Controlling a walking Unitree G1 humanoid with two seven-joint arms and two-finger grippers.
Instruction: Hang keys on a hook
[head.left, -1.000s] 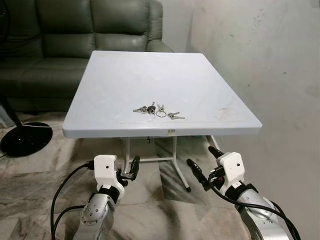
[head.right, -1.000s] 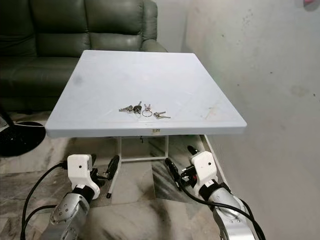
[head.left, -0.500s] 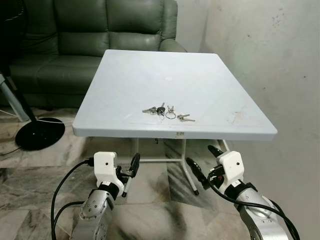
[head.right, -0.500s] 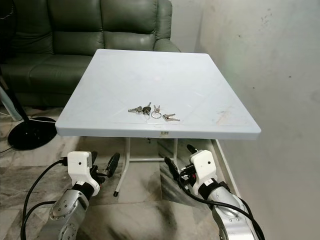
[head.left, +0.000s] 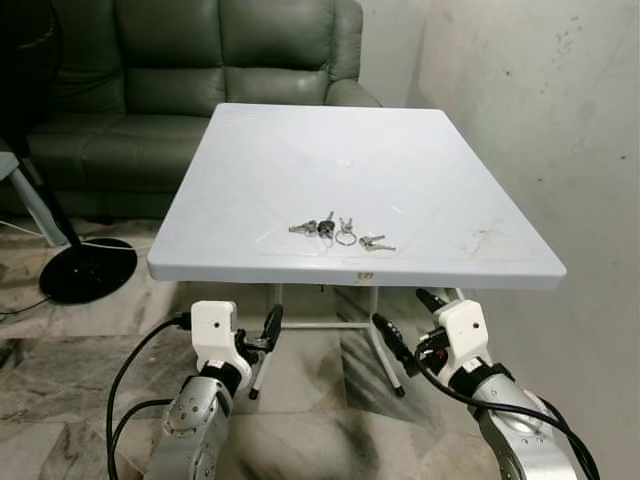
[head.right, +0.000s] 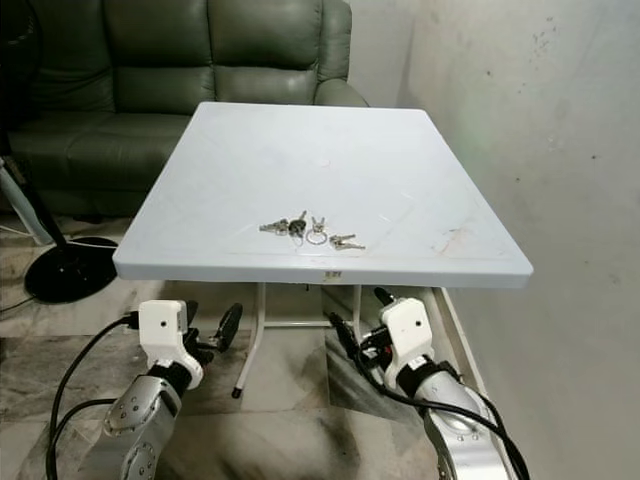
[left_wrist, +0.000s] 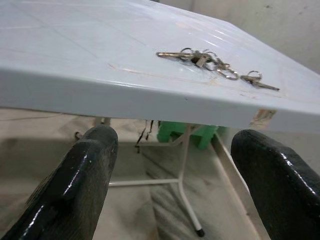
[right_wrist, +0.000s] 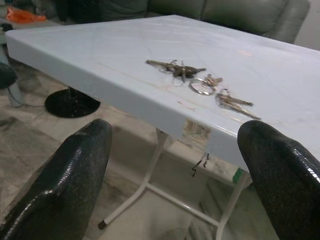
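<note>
A bunch of keys (head.left: 340, 233) on rings lies spread out on the white table (head.left: 250, 170), close to its near edge. Both arms are held low in front of that edge, with the grippers slightly above the tabletop's height. My left gripper (head.left: 256, 338) is open and holds nothing; in its wrist view the keys (left_wrist: 215, 62) lie up on the tabletop beyond its fingers (left_wrist: 75, 185). My right gripper (head.left: 410, 320) is also open and holds nothing, and the keys (right_wrist: 200, 80) lie ahead of it, below the level of its fingertips (right_wrist: 285, 185).
A dark green sofa (head.left: 150, 90) stands behind the table. A black round fan base (head.left: 88, 270) sits on the marble floor to the left. A grey wall (head.left: 540, 100) runs close along the table's right side. White metal table legs (head.left: 385, 350) stand under the tabletop.
The whole picture has shifted, so the camera has moved. The keys lie in the same spot on the table. Both grippers stay open and low.
</note>
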